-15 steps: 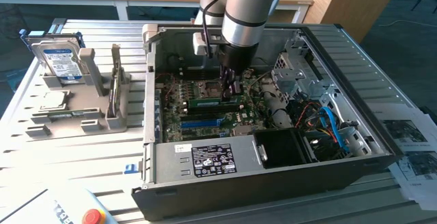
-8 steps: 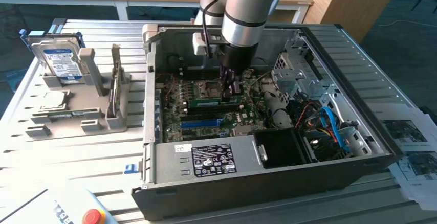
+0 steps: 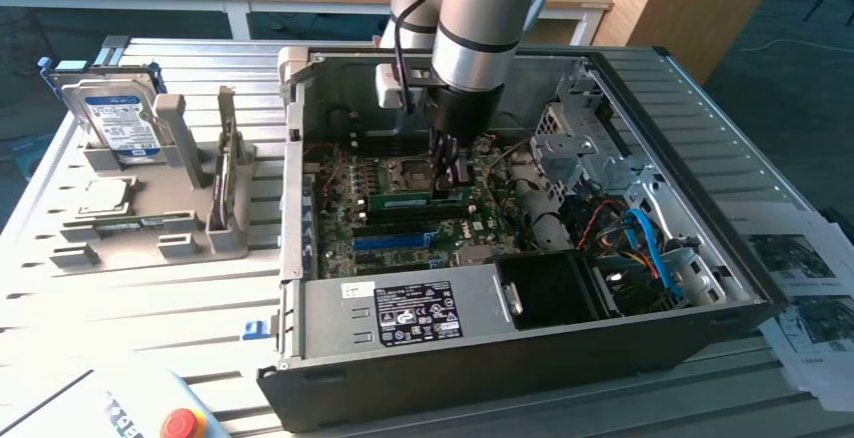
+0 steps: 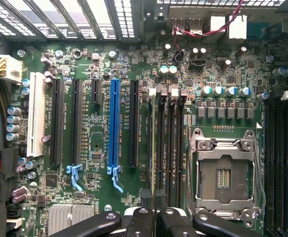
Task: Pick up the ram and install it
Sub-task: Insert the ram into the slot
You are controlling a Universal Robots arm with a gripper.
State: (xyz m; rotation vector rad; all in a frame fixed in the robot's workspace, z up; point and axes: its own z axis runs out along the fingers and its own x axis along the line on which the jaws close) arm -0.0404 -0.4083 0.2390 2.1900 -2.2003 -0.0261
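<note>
The ram (image 3: 400, 199) is a thin green stick standing on edge over the black memory slots of the motherboard (image 3: 350, 220), inside the open computer case. My gripper (image 3: 447, 183) comes straight down from above and is shut on the ram's upper edge near one end. In the wrist view the ram (image 4: 152, 148) shows edge-on as a narrow greenish line running away from my gripper (image 4: 153, 203), along the black slots beside the CPU socket (image 4: 223, 173). I cannot tell whether the ram is pressed fully into its slot.
A long blue slot (image 4: 114, 123) and black expansion slots lie beside the memory slots. The power supply (image 3: 400, 313) and a black fan shroud (image 3: 561, 288) fill the case's near side. A grey tray holds a hard drive (image 3: 114, 118) at the exterior view's left.
</note>
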